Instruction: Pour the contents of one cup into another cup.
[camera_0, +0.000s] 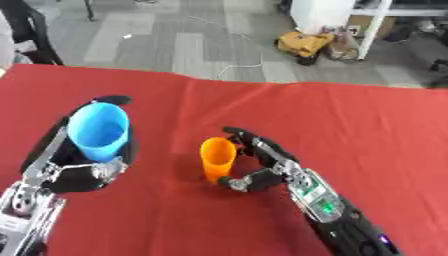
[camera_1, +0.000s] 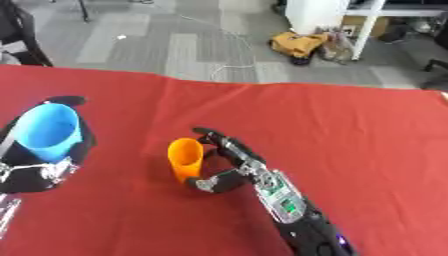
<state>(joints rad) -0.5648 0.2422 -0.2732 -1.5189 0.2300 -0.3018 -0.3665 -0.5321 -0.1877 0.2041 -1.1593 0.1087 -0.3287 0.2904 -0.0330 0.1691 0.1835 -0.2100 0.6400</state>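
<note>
A red cloth (camera_0: 350, 130) is covering the table. At the left, the left hand (camera_0: 74, 170) is curling its fingers round a blue cup (camera_0: 98, 131), holding it upright with its mouth open. Near the middle, the right hand (camera_0: 262, 167) is cupping half-spread fingers beside an upright orange cup (camera_0: 217, 159), thumb near its base.

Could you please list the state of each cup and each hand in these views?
blue cup: upright, mouth open, held in the left hand; contents not visible.
orange cup: upright on the red tablecloth, mouth open; contents not visible.
left hand: fingers curled round the blue cup.
right hand: beside the orange cup, fingers and thumb curved partly around it; contact cannot be told.
</note>
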